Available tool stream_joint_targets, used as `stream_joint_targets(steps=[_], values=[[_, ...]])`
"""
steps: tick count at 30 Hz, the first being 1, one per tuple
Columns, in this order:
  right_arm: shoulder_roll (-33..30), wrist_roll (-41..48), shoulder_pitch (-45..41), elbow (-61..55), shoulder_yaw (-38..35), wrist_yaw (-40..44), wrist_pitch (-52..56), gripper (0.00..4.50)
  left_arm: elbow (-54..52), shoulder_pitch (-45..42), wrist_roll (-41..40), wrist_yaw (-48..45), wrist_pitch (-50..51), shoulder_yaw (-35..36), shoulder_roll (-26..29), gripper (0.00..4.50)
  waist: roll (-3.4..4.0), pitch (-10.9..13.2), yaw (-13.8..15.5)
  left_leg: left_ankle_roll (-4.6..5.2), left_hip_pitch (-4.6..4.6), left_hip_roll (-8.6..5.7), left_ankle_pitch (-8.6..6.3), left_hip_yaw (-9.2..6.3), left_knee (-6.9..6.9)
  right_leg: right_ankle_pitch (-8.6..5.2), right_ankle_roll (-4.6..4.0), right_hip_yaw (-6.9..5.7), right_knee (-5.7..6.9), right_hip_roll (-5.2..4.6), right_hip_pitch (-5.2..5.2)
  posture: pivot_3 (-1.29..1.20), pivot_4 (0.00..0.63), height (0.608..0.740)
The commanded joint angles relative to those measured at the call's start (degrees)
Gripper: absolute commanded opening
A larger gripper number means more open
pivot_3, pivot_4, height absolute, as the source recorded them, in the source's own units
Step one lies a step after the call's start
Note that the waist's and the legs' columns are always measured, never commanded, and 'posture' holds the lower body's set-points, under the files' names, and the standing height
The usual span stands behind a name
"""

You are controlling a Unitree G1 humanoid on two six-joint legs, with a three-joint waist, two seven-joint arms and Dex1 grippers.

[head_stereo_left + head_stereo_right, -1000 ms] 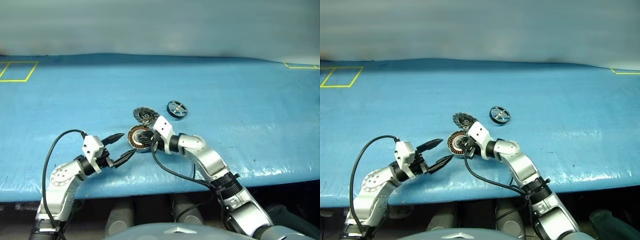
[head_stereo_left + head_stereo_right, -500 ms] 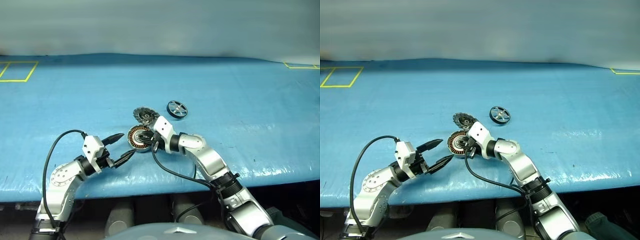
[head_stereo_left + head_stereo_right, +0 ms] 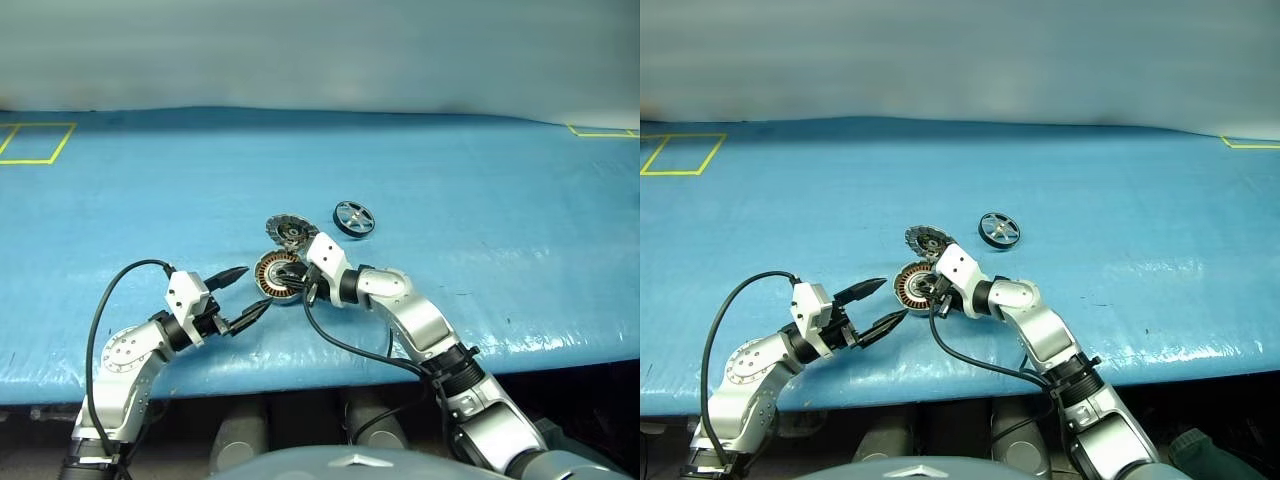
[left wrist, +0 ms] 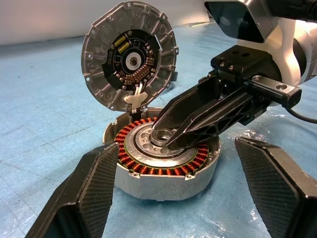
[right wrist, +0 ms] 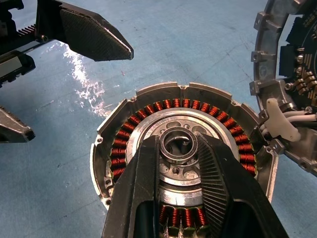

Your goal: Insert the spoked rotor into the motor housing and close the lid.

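Observation:
The motor housing (image 3: 272, 277) lies on the blue table, its copper windings (image 5: 119, 148) ringing a silver centre. The lid (image 4: 130, 55) stands tilted up at the housing's far edge, its ribbed face with the circuit board towards me. Further back and to the right, the spoked rotor (image 3: 353, 218) lies flat by itself. My right gripper (image 5: 178, 142) reaches over the housing and is shut on a small metal ring (image 5: 178, 135) at its centre. Just left of the housing, my left gripper (image 3: 254, 288) is held open, its fingers (image 4: 91, 186) pointing towards the housing without touching it.
The blue table cover (image 3: 480, 200) stretches wide on all sides. Yellow tape marks sit at the far left (image 3: 35, 140) and far right (image 3: 600, 131) corners. The table's front edge (image 3: 300, 372) runs just below both arms. A black cable (image 3: 100, 310) loops over the left arm.

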Motion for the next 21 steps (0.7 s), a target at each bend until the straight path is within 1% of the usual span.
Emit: stream_joint_targets(steps=[1, 9, 21], values=[[0.1, -0.2, 0.0, -2.2, -0.2, -0.3, -0.6, 0.76, -0.7, -0.2, 0.4, 0.0, -1.1, 0.1, 0.3, 4.09, 0.00, 0.0, 0.0, 0.00, 0.00, 0.00, 0.00, 0.00, 0.00, 0.00, 0.00, 0.00, 0.00, 0.00, 0.00, 0.00, 0.150, 0.740], [0.6, -0.6, -0.5, -0.9, -1.0, -1.8, -0.9, 0.76, -0.5, -0.2, 0.6, -0.1, -1.0, 0.0, 0.4, 4.09, 0.00, 0.0, 0.0, 0.00, 0.00, 0.00, 0.00, 0.00, -0.01, 0.00, -0.01, 0.00, 0.00, 0.00, -0.01, 0.00, 0.150, 0.740], [0.7, -0.2, -0.4, -1.2, -0.5, -0.9, -0.3, 0.76, -0.5, 0.0, 1.3, 0.0, -1.1, 0.3, 0.4, 4.09, 0.01, 0.0, 0.0, 0.00, -0.01, 0.01, 0.00, 0.00, -0.03, -0.01, -0.02, 0.00, -0.02, 0.00, -0.02, 0.00, 0.150, 0.740]])
